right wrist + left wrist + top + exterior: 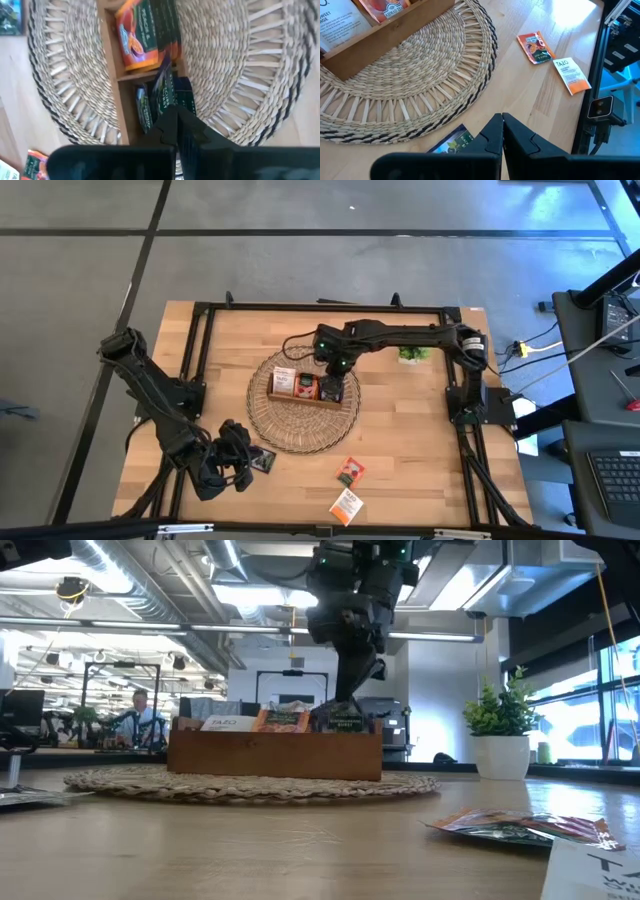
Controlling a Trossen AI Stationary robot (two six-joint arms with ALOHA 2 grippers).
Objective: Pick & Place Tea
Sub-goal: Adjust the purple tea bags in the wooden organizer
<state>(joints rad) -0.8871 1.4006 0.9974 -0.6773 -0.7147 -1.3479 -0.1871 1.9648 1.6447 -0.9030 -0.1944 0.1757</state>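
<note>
The tea shows as small flat sachets. White (283, 378), orange (305, 385) and dark ones (345, 722) stand in a brown wooden tray (275, 755) on a round woven mat (300, 430). My right gripper (174, 120) is shut, pointing steeply down over the tray's compartment of dark sachets (162, 92). Three sachets lie flat on the table: a red-orange one (535, 47), a white-and-orange one (570, 75) and a dark one (452, 144), partly hidden under my left gripper. My left gripper (501, 125) hovers shut near the table's near left corner. My right gripper's fingertips (350, 700) stand right at the upper edge of a dark sachet (165, 85) that leans tilted in the tray. I cannot tell whether they touch or pinch it; the fingers hide that edge.
A small green potted plant (412, 353) stands behind the mat toward the far right. A black frame (330, 308) runs round the table top. Bare wood lies between the mat and the near edge, around the loose sachets.
</note>
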